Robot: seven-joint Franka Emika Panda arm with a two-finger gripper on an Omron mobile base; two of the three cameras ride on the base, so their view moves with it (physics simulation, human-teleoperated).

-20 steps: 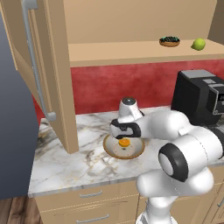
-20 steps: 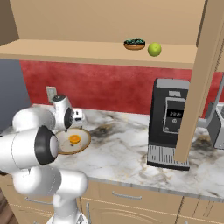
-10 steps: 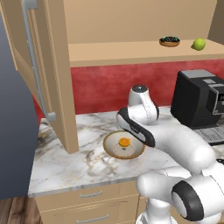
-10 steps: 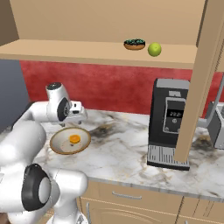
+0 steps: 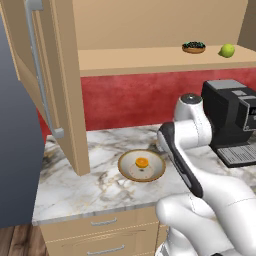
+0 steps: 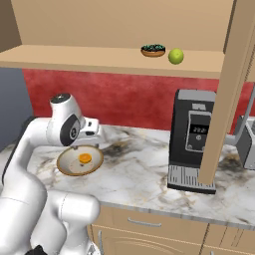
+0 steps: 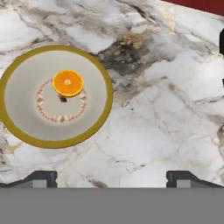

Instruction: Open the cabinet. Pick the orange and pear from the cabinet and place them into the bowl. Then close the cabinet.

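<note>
Bowl [image 7: 26, 131] on marble counter [image 7: 166, 113], holding the orange [image 7: 68, 82] just off its centre. Cabinet [image 5: 55, 90] open, left door swung out over the counter's left end; on its shelf, the pear [image 5: 227, 50] near the right end, with a small dark dish [image 5: 193, 47] of dark bits just beside it. Pear well apart from bowl, up on the shelf rather than inside it.

Seen from the hand: gripper [image 7: 112, 179] above bare counter to one side of the bowl, finger tips [image 7: 41, 178] spread wide, nothing between them. Also from the hand: a ring of reddish speckles around the bowl's centre and a dark vein in the marble next to the rim.

Seen from the base cameras instead: shelf, pear [image 6: 175, 56] and dish [image 6: 153, 50], plus a black coffee machine [image 6: 191, 139] on the counter right of the bowl [image 6: 67, 167]. Right base view adds the wrist above the bowl's far rim; left base view adds the long silver handle [image 5: 40, 75] on the open door.
</note>
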